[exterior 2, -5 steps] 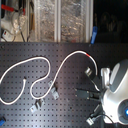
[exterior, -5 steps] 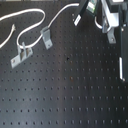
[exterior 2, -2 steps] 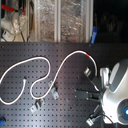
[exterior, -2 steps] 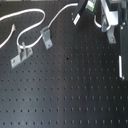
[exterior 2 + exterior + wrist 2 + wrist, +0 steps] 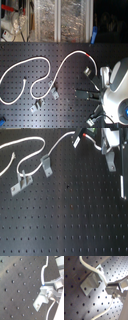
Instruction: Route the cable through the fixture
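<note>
The white cable point(image 5: 44, 60) winds over the black pegboard in the second exterior view, with its red band point(image 5: 88, 52) near the arm. In the first exterior view the cable point(image 5: 30, 152) runs up toward the gripper point(image 5: 83, 134) at the top edge. In both wrist views the cable point(image 5: 87, 266) point(image 5: 42, 276) runs into the gripper point(image 5: 110, 290) point(image 5: 48, 291) and comes out on the other side, so the fingers look shut on it. The small grey fixture point(image 5: 91, 281) point(image 5: 40, 301) stands right beside the fingers. In the first wrist view the cable lies across its top.
A long flat-based grey bracket point(image 5: 21, 182) and a bent grey clip point(image 5: 46, 164) stand on the first exterior view's left, inside the cable's loops. The white arm body point(image 5: 117, 87) fills the second exterior view's right. Shelves with clutter point(image 5: 47, 20) stand behind the board.
</note>
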Motion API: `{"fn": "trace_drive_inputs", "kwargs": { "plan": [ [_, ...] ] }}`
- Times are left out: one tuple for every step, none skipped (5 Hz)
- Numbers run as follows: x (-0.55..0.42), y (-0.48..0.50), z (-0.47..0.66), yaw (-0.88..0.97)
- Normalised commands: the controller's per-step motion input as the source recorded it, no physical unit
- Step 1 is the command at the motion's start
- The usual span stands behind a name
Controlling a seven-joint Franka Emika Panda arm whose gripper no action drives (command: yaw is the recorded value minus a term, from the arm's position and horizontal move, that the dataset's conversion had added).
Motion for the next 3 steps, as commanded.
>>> {"fn": "trace_drive_inputs", "kwargs": {
  "plan": [
    [0.009, -0.025, 0.0, 0.0],
    [-0.105, -0.163, 0.27, 0.64],
    [-0.142, -0.067, 0.25, 0.76]
  ]
}}
